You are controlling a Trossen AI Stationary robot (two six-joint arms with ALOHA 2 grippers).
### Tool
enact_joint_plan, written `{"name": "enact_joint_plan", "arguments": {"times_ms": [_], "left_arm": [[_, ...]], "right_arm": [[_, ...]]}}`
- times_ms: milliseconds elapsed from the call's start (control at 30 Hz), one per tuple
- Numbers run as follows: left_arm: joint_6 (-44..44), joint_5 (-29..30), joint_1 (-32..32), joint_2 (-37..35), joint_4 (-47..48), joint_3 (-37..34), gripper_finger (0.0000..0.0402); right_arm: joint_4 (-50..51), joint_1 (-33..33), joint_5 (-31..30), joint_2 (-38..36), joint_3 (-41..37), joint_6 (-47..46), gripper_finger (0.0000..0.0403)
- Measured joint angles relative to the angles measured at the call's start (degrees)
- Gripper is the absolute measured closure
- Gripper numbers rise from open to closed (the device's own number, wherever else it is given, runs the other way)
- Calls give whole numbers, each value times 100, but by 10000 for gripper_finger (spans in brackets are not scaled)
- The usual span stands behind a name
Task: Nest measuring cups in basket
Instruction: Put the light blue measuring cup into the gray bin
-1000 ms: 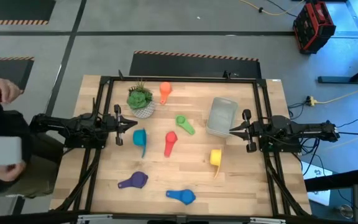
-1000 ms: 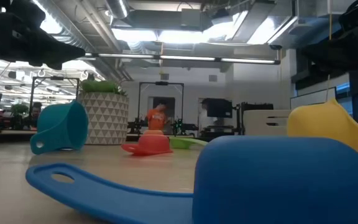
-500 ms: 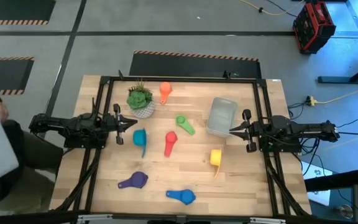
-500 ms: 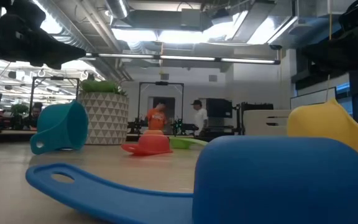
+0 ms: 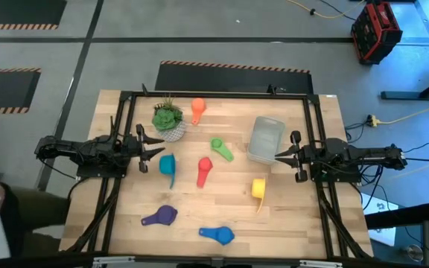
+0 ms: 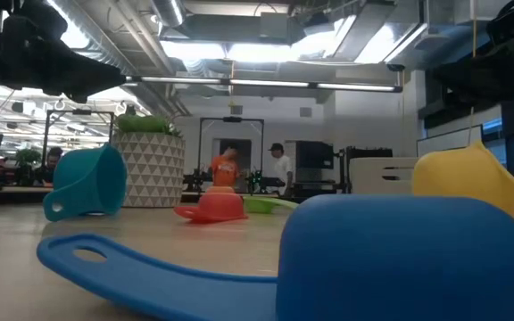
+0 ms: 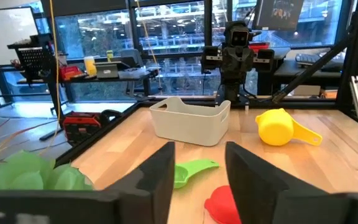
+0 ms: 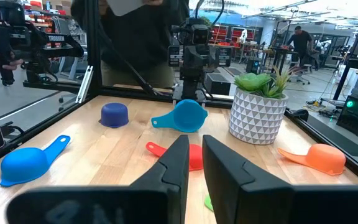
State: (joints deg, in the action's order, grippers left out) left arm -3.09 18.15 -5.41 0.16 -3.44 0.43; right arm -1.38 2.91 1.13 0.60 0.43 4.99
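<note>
With my left gripper (image 5: 157, 148) parted and empty beside the teal cup (image 5: 168, 165), well apart from the basket (image 5: 265, 139), a careless reach risks knocking the potted plant (image 5: 169, 119) over.

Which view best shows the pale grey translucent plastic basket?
The high view: the pale grey translucent plastic basket shows whole from above, empty. The left wrist view shows only its side wall; the low view shows only part of it, and the right wrist view does not show it.

Both arms wait at the table sides.
The left gripper (image 5: 161, 144) has its fingers parted; the right gripper (image 5: 277, 156) has them nearly together.
</note>
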Motion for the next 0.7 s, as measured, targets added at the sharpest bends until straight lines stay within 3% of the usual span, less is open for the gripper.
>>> {"name": "enact_joint_plan", "arguments": {"times_ms": [333, 600, 700], "left_arm": [[-4, 15, 2, 0, 0, 1, 187], [-2, 22, 2, 0, -60, 1, 183], [380, 24, 0, 0, -449, 0, 181]], "right_arm": [[2, -1, 0, 1, 0, 0, 352], [0, 0, 0, 0, 0, 0, 352], [1, -1, 0, 0, 1, 0, 352]]}}
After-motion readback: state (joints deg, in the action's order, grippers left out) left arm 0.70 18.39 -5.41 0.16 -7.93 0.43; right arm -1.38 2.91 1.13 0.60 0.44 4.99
